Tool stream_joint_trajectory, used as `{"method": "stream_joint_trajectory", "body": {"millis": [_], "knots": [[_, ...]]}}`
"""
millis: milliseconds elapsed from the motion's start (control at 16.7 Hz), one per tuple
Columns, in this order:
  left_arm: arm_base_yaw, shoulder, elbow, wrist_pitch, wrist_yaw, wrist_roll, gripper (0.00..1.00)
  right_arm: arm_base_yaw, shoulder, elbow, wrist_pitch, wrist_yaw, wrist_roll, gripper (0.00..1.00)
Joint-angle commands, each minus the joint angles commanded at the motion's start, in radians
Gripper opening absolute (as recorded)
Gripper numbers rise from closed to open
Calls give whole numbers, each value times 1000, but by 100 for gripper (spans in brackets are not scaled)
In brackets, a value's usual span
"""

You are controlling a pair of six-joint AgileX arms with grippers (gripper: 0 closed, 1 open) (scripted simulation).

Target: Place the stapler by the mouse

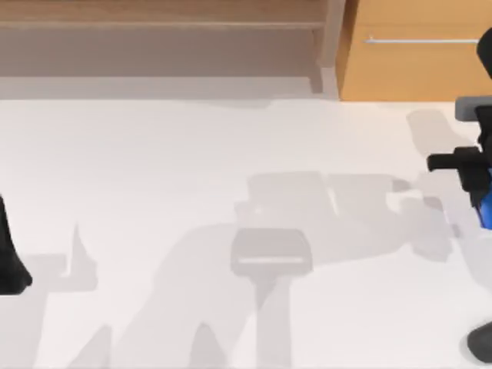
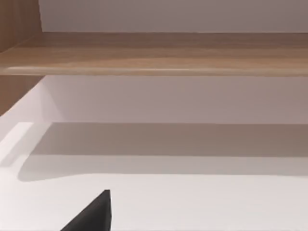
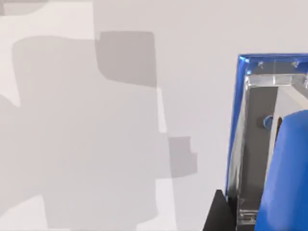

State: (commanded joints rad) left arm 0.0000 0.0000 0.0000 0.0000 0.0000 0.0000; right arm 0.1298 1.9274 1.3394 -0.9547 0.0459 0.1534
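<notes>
Your right gripper sits at the table's right edge, jaws closed on the stapler; mouse lies nearby. Left arm parked left.

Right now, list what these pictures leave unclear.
- Stapler: top view, cut by the right edge under the right arm.
- Mouse: top view, cut at the lower right corner.
- Right claw grip: dark finger cut off in the right wrist view.
- Left arm: cut by the left edge.
</notes>
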Motion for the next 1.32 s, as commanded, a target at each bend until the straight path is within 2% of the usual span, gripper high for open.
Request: {"method": "stream_joint_trajectory", "body": {"millis": [360, 780, 1080, 1320], "knots": [[0, 0, 0, 0, 0, 0, 100, -3, 12, -27, 23, 24, 0, 0], [0, 0, 0, 0, 0, 0, 100, -3, 35, -58, 86, -33, 2, 0], [0, 0, 0, 0, 0, 0, 100, -3, 42, -65, 88, -36, 2, 0], [0, 0, 0, 0, 0, 0, 100, -3, 42, -65, 88, -36, 2, 30]]}}
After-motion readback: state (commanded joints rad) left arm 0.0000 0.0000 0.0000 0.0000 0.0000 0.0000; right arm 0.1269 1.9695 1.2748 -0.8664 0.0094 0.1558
